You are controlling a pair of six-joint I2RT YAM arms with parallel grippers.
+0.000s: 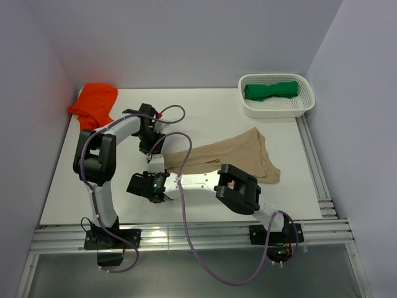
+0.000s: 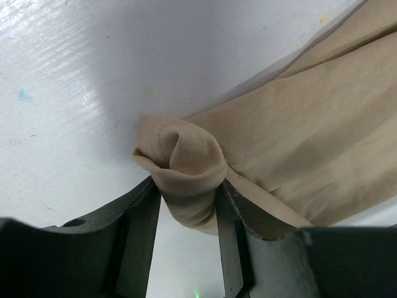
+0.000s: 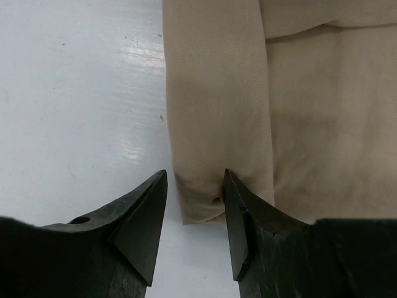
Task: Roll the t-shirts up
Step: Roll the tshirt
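The tan t-shirt (image 1: 229, 155) lies folded into a long strip across the middle of the table. My left gripper (image 1: 153, 158) is part open around the strip's bunched left end (image 2: 189, 167), which bulges between its fingers (image 2: 144, 214). My right gripper (image 1: 166, 180) is open just in front of it. Its jaws straddle a folded corner of the tan t-shirt (image 3: 217, 124): the right finger (image 3: 239, 205) touches the cloth and the left finger stands apart from it. An orange t-shirt (image 1: 94, 104) lies crumpled at the back left. A green t-shirt (image 1: 271, 90) lies rolled in a basket.
A white perforated basket (image 1: 305, 105) stands at the back right corner and holds the green t-shirt. Walls enclose the table on the left, back and right. Metal rails (image 1: 316, 167) run along the right and near edges. Purple cables (image 1: 186, 205) loop over the near table.
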